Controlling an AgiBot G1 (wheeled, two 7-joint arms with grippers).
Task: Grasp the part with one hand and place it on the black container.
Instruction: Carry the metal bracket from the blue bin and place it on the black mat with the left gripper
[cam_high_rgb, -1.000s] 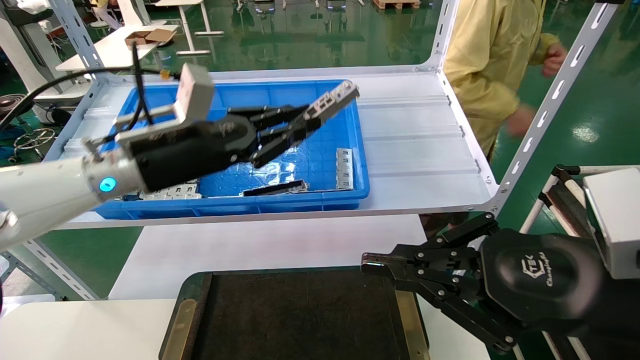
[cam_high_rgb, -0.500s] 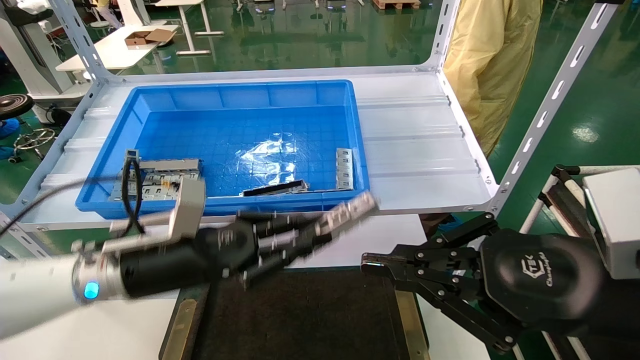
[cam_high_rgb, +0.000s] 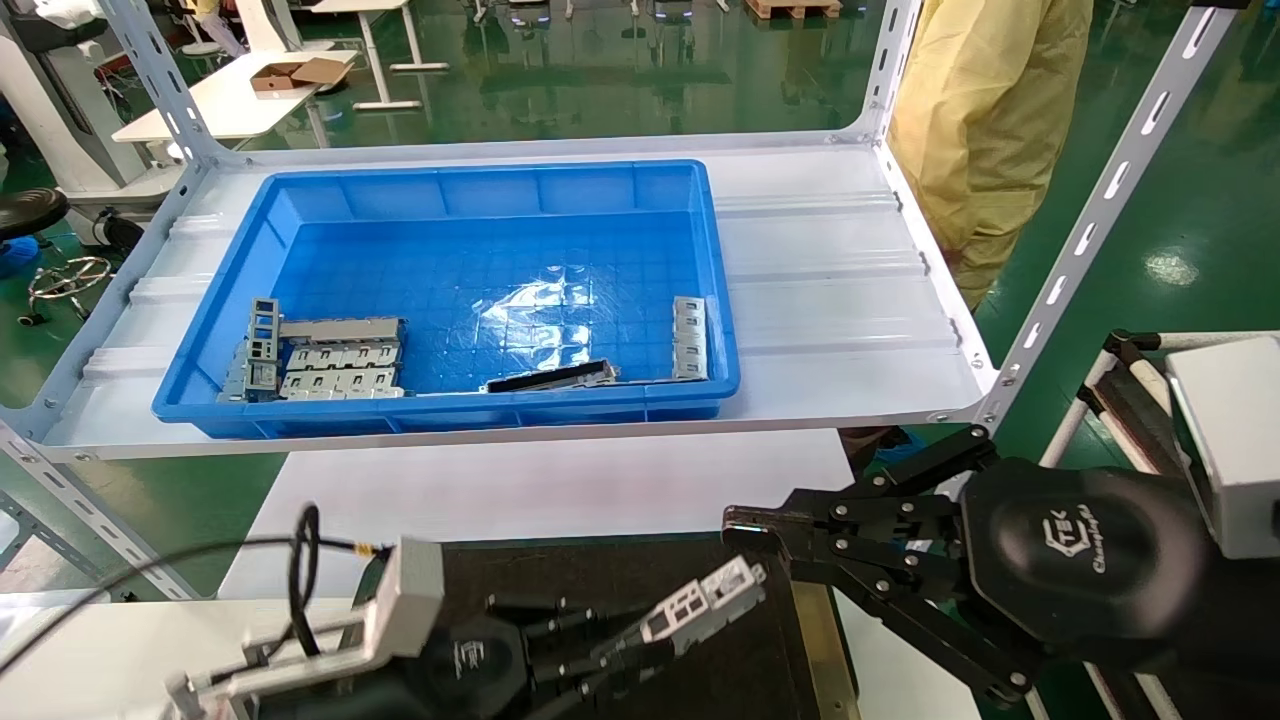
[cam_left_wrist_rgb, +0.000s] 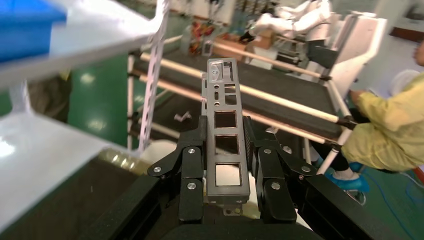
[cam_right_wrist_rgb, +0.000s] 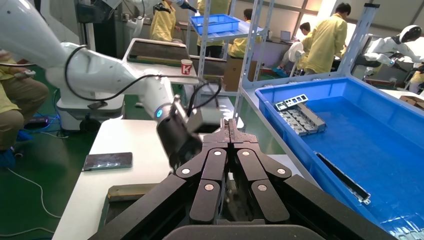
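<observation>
Now – left pincer (cam_high_rgb: 650, 640) grips part (cam_high_rgb: 705, 600) | over black container (cam_high_rgb: 700, 680) | green floor (cam_high_rgb: 620, 70)

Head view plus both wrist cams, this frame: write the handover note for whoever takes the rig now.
Left gripper: shut on the part, the strip clamped between both jaws in the left wrist view, held over the black container near its right side.
Right gripper: shut, holding nothing, parked at the container's far right corner.
Done: part picked and carried to the container.
Left: lower it onto the black surface, open, withdraw.
Blue bin on the shelf holds more plates and strips.
</observation>
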